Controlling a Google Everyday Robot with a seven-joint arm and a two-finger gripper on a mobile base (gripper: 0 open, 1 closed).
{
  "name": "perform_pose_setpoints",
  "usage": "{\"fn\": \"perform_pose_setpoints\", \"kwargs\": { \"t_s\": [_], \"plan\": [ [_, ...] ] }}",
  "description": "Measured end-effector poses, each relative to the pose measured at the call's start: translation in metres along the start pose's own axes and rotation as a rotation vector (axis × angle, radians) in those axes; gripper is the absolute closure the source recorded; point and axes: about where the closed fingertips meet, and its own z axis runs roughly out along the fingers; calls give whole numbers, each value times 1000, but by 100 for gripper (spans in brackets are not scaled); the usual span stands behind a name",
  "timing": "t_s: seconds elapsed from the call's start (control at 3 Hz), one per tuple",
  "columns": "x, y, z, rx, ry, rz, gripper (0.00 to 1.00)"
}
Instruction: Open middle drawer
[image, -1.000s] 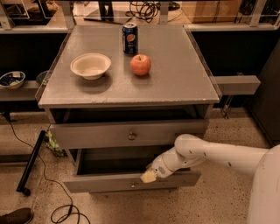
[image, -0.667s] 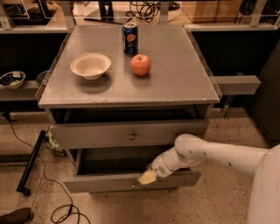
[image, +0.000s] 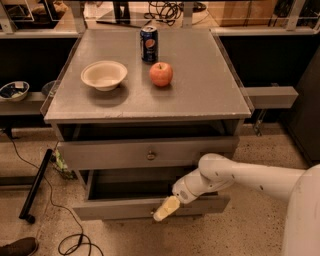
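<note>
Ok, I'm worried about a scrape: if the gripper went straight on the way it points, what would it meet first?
Probably the front panel of the middle drawer: the gripper sits right at it, pointing down and left. Past that lies the floor. Depth is unclear.

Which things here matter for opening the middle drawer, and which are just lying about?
Job: middle drawer, pulled out; tool at its front panel.
Lying about: bowl, apple and soda can on the cabinet top; upper drawer.
</note>
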Motion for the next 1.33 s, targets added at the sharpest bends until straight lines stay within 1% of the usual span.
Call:
{"fn": "perform_pose_setpoints", "kwargs": {
  "t_s": [0.33, 0.67, 1.0, 1.33],
  "plan": [
    [0, 0, 0, 0, 0, 0, 0],
    [-10, 14, -20, 25, -28, -32, 0],
    [-10, 14, -21, 26, -28, -33, 0],
    [4, 10, -12, 12, 17, -5, 0]
  ]
}}
